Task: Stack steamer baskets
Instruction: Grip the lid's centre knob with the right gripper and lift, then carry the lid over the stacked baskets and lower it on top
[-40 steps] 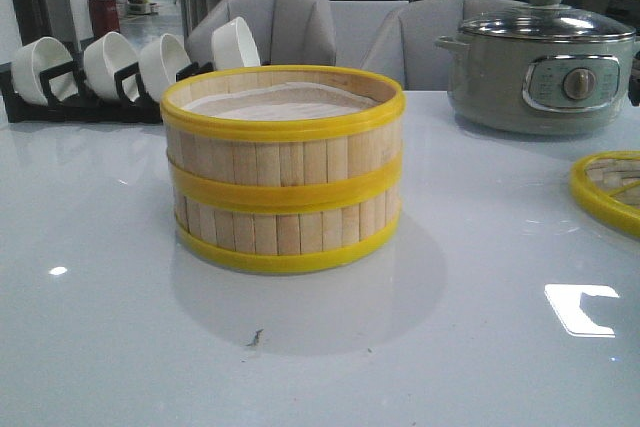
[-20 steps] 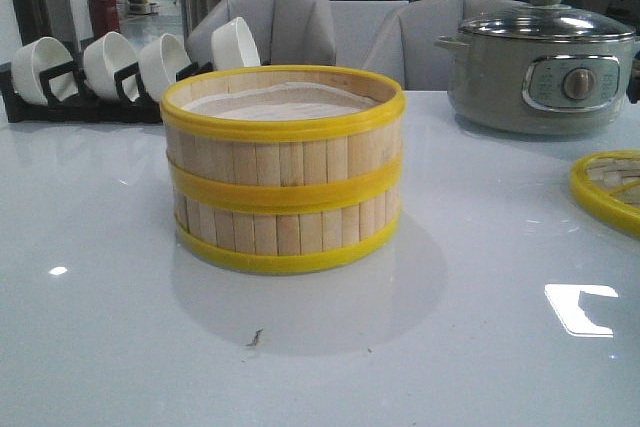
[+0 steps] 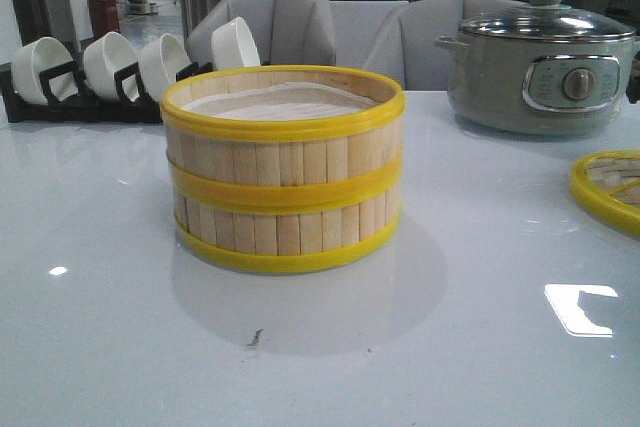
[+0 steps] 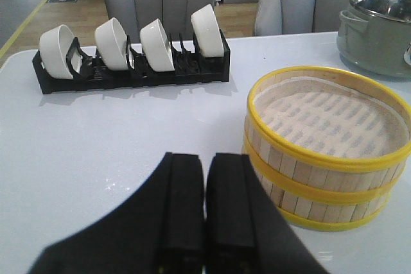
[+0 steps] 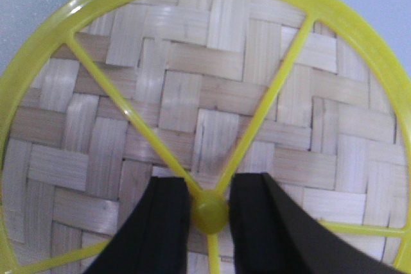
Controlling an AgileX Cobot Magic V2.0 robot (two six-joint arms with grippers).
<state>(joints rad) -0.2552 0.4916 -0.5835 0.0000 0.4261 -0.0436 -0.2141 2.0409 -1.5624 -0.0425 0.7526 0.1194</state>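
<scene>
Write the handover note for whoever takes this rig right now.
Left gripper: jaws shut, empty, hanging beside the steamer baskets.
Right gripper: jaws open, straddling the knob of the woven lid; not clamped.
Baskets: one sits squarely on the other, mid-table, white liner showing on top.
Lid lies flat on the table at the robot's right, in front of the grey pot.
Done: stacking.
Left: nothing on the baskets; the lid is off, if wanted.

Two stacked steamer baskets point(image 3: 283, 169) on the white table point(image 3: 480, 347), grey pot point(image 3: 541, 72) behind.
</scene>
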